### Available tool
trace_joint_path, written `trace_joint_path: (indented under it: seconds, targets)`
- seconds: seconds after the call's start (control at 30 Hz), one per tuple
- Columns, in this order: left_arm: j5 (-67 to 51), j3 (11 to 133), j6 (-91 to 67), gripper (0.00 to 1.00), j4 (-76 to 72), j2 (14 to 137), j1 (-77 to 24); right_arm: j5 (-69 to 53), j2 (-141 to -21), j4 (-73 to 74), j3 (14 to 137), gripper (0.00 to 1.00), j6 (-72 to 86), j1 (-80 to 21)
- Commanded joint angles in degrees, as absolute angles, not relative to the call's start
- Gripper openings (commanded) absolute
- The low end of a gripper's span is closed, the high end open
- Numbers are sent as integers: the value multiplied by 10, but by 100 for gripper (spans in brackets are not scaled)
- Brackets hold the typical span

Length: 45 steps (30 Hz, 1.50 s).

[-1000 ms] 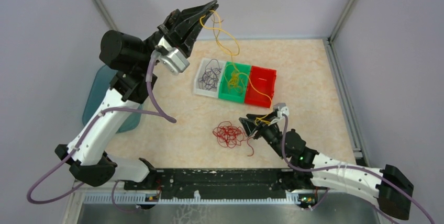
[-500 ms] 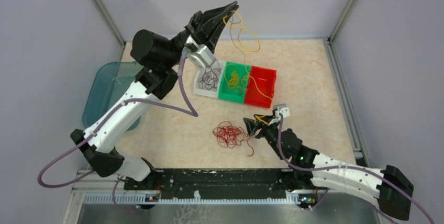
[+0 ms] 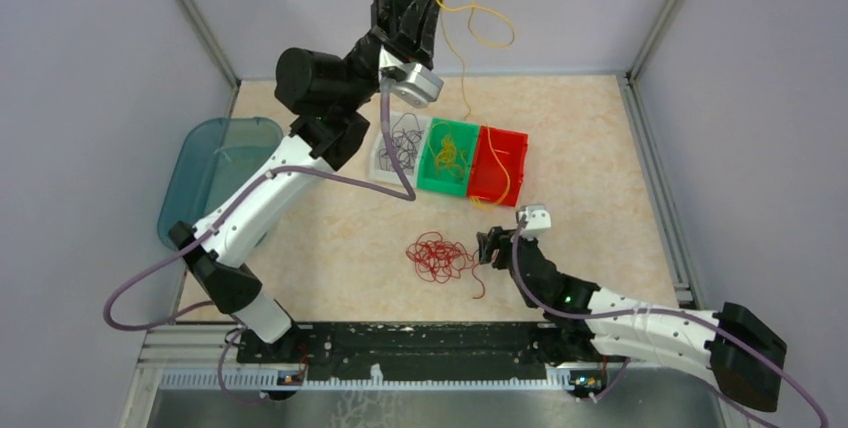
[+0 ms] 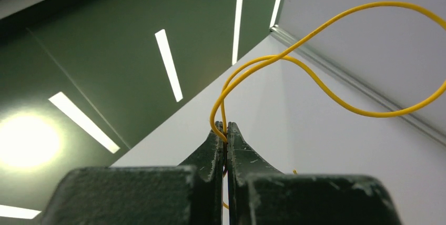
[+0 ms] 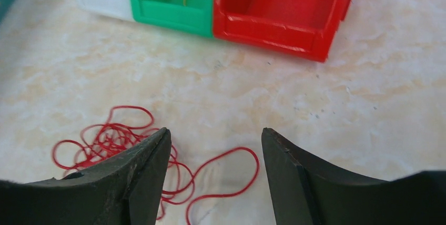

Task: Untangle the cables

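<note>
Bright, even light from above; the counter (image 3: 600, 148) carries only faint, soft shadows. The left wrist view looks up at strip lights (image 4: 168, 64), one flaring into glare at left. The right hand (image 5: 215, 130) is slightly soft.

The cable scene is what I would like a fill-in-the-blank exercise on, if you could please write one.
1. The left end effector is shut on a cable coloured ____.
2. The right end effector, near the red cable, is ____ and holds nothing.
3. Between the white bin and the red bin sits a bin coloured ____.

Missing words: yellow; open; green.
</note>
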<state>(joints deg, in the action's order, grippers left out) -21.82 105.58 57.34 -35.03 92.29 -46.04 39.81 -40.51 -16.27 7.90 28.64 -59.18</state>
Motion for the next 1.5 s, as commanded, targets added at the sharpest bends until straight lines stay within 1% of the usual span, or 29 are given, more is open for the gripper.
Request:
trace_joint_path:
  seconds: [0.0,0.13,0.23,0.47,0.77,0.97,1.1,1.27,1.47]
  targets:
    - [-169,1100,637,0,-424,955,-464,446,-446,-105,104,65,332,-585]
    - [-151,1144,655,0,-448,989,-464,459,-465,-83,108,65,357,-586]
    - [-160,1152,619,0,-394,982,-463,458,-463,-95,106,65,356,-585]
    - [-167,1042,599,0,-380,948,-456,474,-420,-91,105,63,353,-585]
    - [-158,928,575,0,-417,963,-373,502,-303,-11,112,60,357,-585]
    - [-167,861,573,0,-434,973,-362,517,-241,31,121,58,357,-585]
    - [-164,879,551,0,-433,985,-362,514,-229,41,124,57,358,-586]
    - [-161,930,543,0,-413,1002,-362,510,-234,42,126,56,367,-586]
    - [-162,897,530,0,-398,990,-362,508,-240,42,129,54,368,-585]
